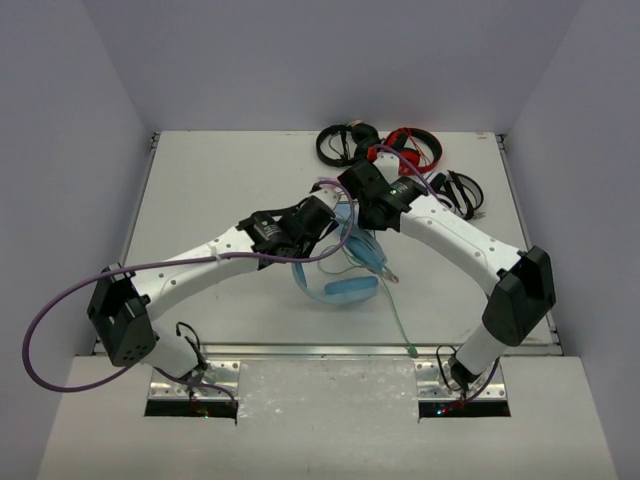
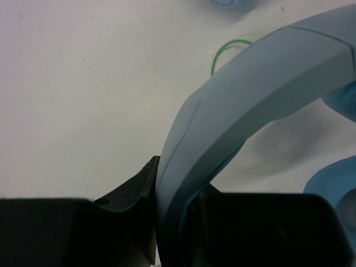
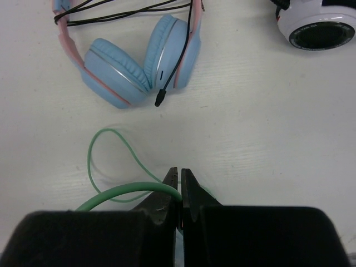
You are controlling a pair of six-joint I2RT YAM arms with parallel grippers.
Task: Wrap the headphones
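Note:
The light-blue headphones [image 1: 350, 270] lie at the table's middle, ear cups toward the front. My left gripper [image 1: 328, 212] is shut on their wide headband [image 2: 250, 94], which runs up and right from between my fingers in the left wrist view. A blue ear cushion [image 2: 334, 183] shows at the right edge there. My right gripper [image 1: 352, 185] is shut on the pale-green cable [image 3: 122, 197], well above the table. The cable loops on the table ahead of the fingers [image 3: 105, 161] and trails to the front edge [image 1: 405, 335].
Pink-and-blue cat-ear headphones [image 3: 133, 55] with a black cable lie just beyond my right gripper. White-and-black headphones [image 3: 320, 25] lie at the far right. Black and red headphones [image 1: 400, 148] cluster at the table's back right edge.

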